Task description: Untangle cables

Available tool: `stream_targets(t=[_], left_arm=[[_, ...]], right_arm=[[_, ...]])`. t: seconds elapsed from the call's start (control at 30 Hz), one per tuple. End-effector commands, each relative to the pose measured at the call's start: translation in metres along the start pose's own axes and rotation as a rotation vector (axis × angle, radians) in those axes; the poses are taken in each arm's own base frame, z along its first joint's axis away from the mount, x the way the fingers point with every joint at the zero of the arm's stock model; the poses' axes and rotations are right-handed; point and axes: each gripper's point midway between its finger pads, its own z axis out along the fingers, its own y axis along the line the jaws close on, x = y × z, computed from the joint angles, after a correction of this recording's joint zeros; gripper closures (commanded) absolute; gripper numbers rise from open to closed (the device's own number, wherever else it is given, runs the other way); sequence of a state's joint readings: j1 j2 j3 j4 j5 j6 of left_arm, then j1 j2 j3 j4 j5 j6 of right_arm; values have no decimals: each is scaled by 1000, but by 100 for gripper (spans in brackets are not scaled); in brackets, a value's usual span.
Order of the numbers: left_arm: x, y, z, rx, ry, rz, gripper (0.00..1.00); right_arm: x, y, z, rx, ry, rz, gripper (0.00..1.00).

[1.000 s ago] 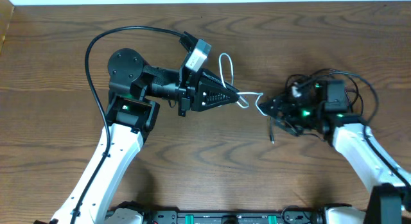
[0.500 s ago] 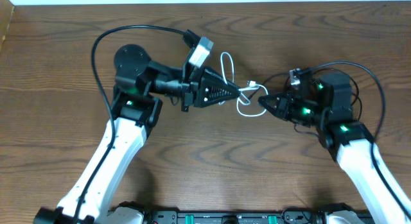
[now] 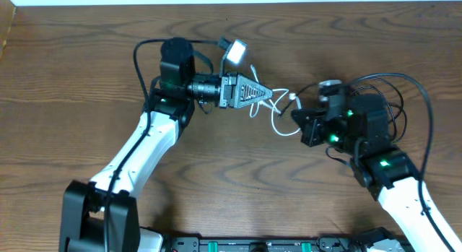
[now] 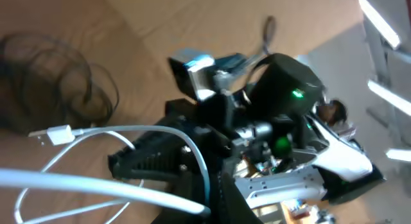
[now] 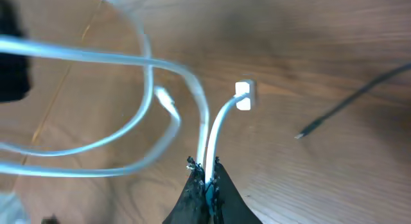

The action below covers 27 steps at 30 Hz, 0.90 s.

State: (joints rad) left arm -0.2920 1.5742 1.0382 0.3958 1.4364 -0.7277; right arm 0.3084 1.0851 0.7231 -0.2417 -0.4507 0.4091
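Closest in, your right gripper (image 5: pixel 207 180) is pinching the white cable (image 5: pixel 172 68) with its jaws pressed fully together, two strands lying side by side between the tips. One of those strands is ending in the white plug (image 5: pixel 244 95), a short tail just past the pinch. The other is running out into two slack loops that are crossing each other in mid-air.

Further out, your left gripper (image 3: pixel 271 95) is shut on the same cable, so both claws are holding it above the table (image 3: pixel 72 64). Beyond them, the black cables (image 4: pixel 45 70) are lying coiled on the wood near the right arm and are not being held.

As I read it, you are drawing the white cable out of its own loops. Be spreading the claws apart slowly and along one line, and be watching the crossing. If a loop is closing tight rather than sliding open, ease back before it becomes a knot. Be keeping the hanging loops above the black coils so they are not catching there.

The held stretch has its long axis running left to right across the table, claw to claw. The plug tail is pointing out of the right claw toward the far side of the table.
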Motion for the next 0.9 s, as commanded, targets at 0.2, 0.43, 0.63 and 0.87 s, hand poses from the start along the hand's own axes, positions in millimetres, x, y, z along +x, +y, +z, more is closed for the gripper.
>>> stream_targets(t=[0.2, 0.43, 0.63, 0.87], left_arm=[[32, 155, -50, -756, -241, -492, 92], [56, 172, -69, -905, -232, -584, 59], [78, 187, -97, -1104, -236, -640, 24], [103, 195, -134, -1334, -227, -683, 18]], right_arm=[[20, 3, 22, -13, 86, -59, 99], [38, 16, 41, -53, 146, -88, 99], [41, 18, 52, -45, 147, -116, 98], [41, 17, 57, -56, 143, -225, 93]])
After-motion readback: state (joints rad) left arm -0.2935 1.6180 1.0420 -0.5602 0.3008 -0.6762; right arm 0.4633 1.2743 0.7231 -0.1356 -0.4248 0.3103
